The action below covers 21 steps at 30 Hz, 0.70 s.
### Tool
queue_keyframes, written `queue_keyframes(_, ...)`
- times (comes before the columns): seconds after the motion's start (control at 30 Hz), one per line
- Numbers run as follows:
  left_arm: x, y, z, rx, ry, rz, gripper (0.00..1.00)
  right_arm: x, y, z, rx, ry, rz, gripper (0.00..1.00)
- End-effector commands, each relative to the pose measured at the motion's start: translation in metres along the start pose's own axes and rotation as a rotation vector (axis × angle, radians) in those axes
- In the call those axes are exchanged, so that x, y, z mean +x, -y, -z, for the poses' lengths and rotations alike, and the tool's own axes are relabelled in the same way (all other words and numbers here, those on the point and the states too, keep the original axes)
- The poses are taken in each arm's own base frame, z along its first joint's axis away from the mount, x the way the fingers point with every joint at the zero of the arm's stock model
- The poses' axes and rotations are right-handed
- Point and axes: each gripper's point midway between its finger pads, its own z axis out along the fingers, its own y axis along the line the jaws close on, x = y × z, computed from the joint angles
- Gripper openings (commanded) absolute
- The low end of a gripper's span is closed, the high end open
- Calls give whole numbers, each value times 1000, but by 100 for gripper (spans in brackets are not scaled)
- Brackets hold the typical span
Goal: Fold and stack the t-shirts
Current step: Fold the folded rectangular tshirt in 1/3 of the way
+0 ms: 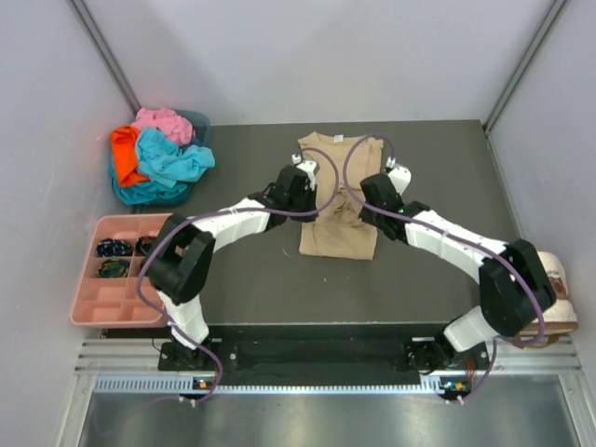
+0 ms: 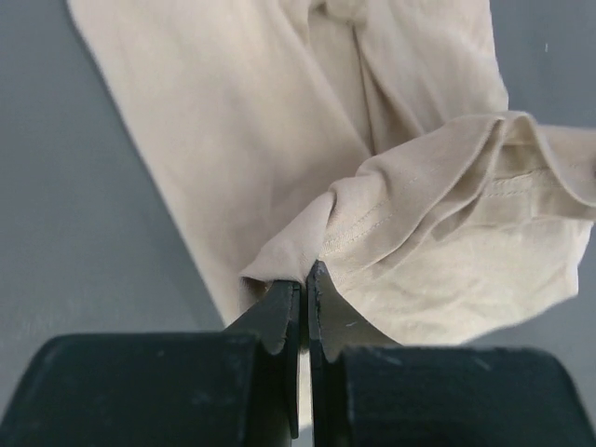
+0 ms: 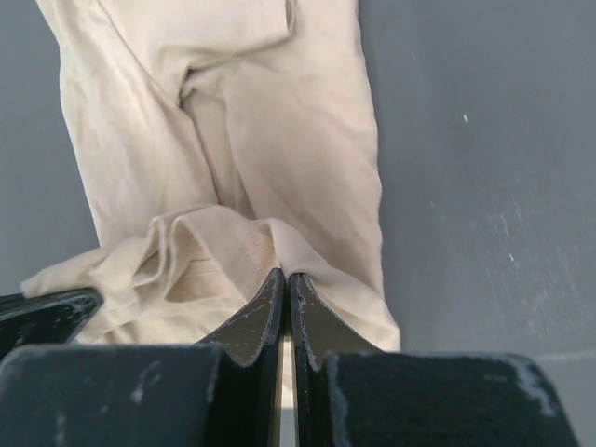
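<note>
From above: tan t-shirt [image 1: 337,233] lying centre, between both bent arms reaching inward; turquoise, orange and pink t-shirts [image 1: 160,149] heaped far left; pink tray [image 1: 107,303] near left; bag [image 1: 562,279] near right, print unreadable

Left wrist: left gripper [image 2: 304,284] pinched tight on the tan hem

Right wrist: right gripper [image 3: 284,284] clamped on a tan fold

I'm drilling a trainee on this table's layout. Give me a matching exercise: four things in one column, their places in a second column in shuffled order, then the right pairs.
Things:
1. tan t-shirt
2. coloured shirt pile
3. pink tray
4. cream bag

Places:
a. near right, beside the right arm
b. far left corner
c. middle of the table
d. near left edge

Pairs: 1-c, 2-b, 3-d, 4-a
</note>
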Motion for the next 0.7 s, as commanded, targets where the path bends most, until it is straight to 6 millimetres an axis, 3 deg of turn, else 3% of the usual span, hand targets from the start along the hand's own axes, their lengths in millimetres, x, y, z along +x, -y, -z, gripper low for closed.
queue_keyframes(0.0,-44,12,-20,88,86,-22,0,-39,-21,-17,-52,66,-33,0)
queue_keyframes(0.37,-64,-8,-37,87,108,20,0,-43,-16,-61,-20,24,-38,0)
queue_keyframes(0.67,-64,-15,-45,85,98,30,1,-41,-16,-76,-12,7,-39,0)
